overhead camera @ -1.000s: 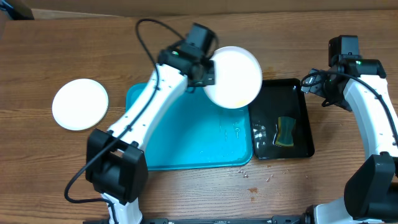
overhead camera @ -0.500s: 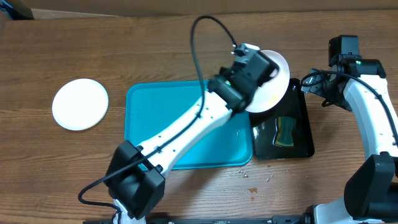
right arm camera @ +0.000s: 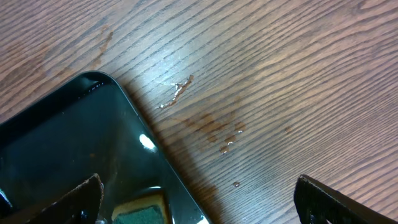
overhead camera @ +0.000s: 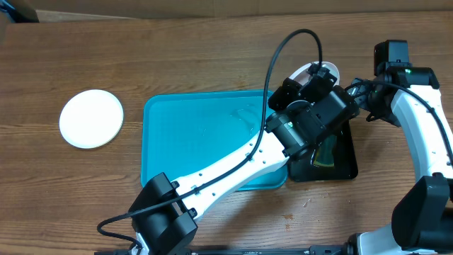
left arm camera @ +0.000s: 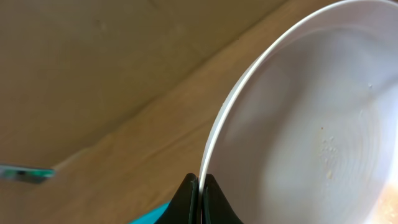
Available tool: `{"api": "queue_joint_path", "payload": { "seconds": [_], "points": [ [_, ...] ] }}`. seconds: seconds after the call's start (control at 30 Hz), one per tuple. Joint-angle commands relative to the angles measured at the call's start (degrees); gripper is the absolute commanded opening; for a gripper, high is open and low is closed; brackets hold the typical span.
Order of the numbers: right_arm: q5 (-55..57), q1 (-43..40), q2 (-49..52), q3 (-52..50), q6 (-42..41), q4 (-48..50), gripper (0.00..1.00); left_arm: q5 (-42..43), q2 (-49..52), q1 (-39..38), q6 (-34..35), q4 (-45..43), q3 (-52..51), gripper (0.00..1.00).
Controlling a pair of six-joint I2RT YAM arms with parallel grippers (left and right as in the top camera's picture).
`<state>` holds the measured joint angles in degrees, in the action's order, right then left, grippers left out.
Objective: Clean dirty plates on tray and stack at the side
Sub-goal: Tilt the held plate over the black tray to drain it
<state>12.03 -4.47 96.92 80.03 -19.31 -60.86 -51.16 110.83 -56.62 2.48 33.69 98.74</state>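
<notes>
Wooden surface (overhead camera: 177,57), left claw (left arm camera: 200,186) clamping the round white plate (left arm camera: 298,124) by its rim, up over the narrow black tray's (overhead camera: 348,152) far edge.
Right claw (right arm camera: 198,186) is idling wide apart; I'm thinking a firm pinch and steady tilt are mattering most near the green-yellow sponge (overhead camera: 327,150).

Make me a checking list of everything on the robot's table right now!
Surface: wooden table, some wet drops.
Job's things: held plate up on edge, faint specks; second plate flat on the table; turquoise tray holds no plates.
Clutter: black tray with a sponge.
Pincers: left pincer shut on held plate's rim; right pincer open, empty.
Cables: black cable loops above left arm.
Surroundings: dark object, unclear.
</notes>
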Motion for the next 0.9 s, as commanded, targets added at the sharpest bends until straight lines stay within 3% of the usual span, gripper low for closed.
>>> {"api": "queue_joint_path", "payload": {
  "seconds": [0.0,0.4,0.53,0.7,0.77,0.87],
  "points": [
    [0.8,0.1,-0.2,0.1,-0.5,0.3,1.0,-6.3,-1.0,-0.4,-5.4,-1.5,1.4,0.04],
    [0.8,0.1,-0.2,0.1,-0.5,0.3,1.0,-6.1,-1.0,-0.3,-5.0,-6.1,1.4,0.04],
    [0.8,0.1,-0.2,0.1,-0.5,0.3,1.0,-3.2,-1.0,0.5,0.0,-5.3,1.4,0.04],
    [0.8,0.1,-0.2,0.1,-0.5,0.3,1.0,7.0,-1.0,3.4,5.6,-2.7,1.4,0.04],
    [0.8,0.1,-0.2,0.1,-0.5,0.3,1.0,7.8,-1.0,4.6,8.3,-2.2,1.4,0.04],
    [0.8,0.1,-0.2,0.1,-0.5,0.3,1.0,4.4,-1.1,4.7,7.1,-3.0,1.4,0.04]
  ]
}}
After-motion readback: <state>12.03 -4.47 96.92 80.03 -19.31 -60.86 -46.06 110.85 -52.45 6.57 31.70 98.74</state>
